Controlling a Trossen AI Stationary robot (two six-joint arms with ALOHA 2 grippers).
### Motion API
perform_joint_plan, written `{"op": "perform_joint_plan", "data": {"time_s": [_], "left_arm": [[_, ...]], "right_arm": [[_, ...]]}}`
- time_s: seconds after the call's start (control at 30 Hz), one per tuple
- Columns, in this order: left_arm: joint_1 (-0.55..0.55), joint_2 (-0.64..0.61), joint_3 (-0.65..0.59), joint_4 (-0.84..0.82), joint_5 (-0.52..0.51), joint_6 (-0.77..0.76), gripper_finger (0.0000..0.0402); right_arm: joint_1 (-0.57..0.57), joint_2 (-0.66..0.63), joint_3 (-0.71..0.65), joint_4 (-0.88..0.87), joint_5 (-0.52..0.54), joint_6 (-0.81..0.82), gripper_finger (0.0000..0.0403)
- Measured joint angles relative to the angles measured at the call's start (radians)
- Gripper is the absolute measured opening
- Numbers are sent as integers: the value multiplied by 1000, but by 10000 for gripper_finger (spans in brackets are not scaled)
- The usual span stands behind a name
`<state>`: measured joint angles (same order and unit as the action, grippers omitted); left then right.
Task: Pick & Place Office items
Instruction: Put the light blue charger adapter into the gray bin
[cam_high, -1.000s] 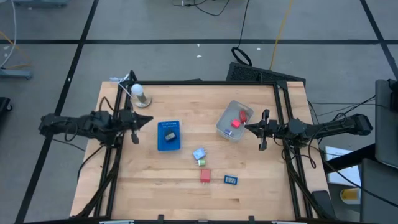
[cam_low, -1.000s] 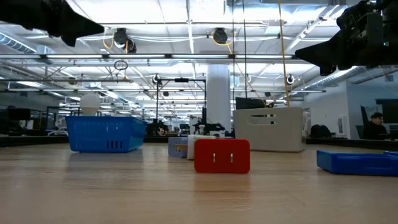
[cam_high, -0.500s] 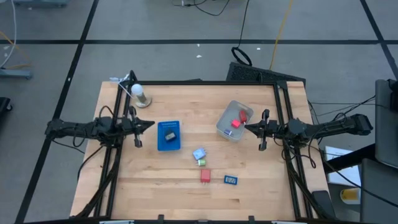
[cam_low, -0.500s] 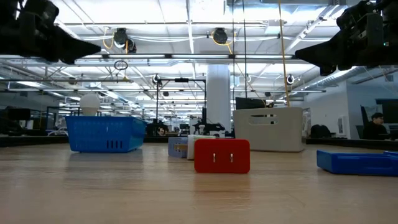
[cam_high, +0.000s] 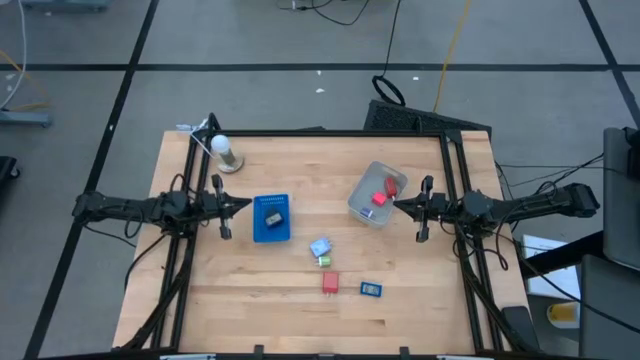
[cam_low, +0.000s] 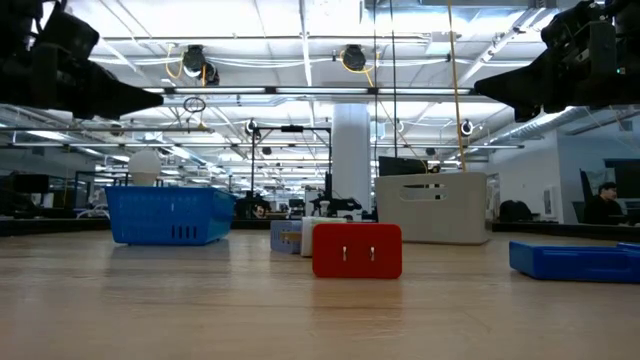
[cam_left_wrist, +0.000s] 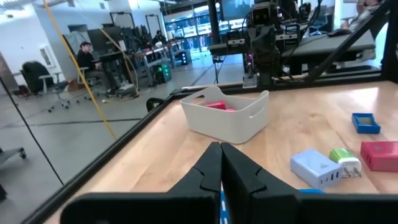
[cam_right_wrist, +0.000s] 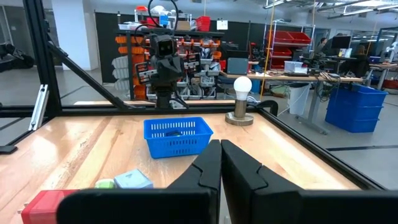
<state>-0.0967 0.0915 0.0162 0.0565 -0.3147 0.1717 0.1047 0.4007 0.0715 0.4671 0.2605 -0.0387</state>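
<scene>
The wooden surface (cam_high: 300, 300) is framed by dark rails along its left, right and far sides, and most of it lies bare, with wide open room along the near edge and between the two arms.

The left arm reaches in level from the left rail, raised above the wood. Its left hand (cam_high: 240, 203) has its fingers pressed together and holds nothing. Just ahead of its tips sits a blue basket (cam_high: 271, 217) with a dark piece (cam_high: 273, 217) inside; a lamp with a white bulb (cam_high: 221, 147) stands behind and to the side of that hand, near the far left corner.

The right arm comes in level from the right rail, also held above the wood. The right hand (cam_high: 400, 205) is closed, fingers together, empty, with its tips just at the side of a pale grey tub (cam_high: 362, 203). Two red pieces (cam_high: 384, 190) lie in that tub.

Between the two hands, nearer the front edge, the loose office items sit in a small group: a light blue block (cam_high: 320, 247) with a green piece (cam_high: 325, 261) touching or just beside it, a red block (cam_high: 330, 283) nearer the front, and a dark blue piece (cam_high: 371, 289) beside it on the right hand's side. All four lie well apart from both hands.
</scene>
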Motion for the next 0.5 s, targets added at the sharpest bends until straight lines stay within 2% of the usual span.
{"op": "perform_joint_plan", "data": {"time_s": [0.5], "left_arm": [[2,26,0,-6,-5,-39,7]], "right_arm": [[0,6,0,-1,0,0,4]]}}
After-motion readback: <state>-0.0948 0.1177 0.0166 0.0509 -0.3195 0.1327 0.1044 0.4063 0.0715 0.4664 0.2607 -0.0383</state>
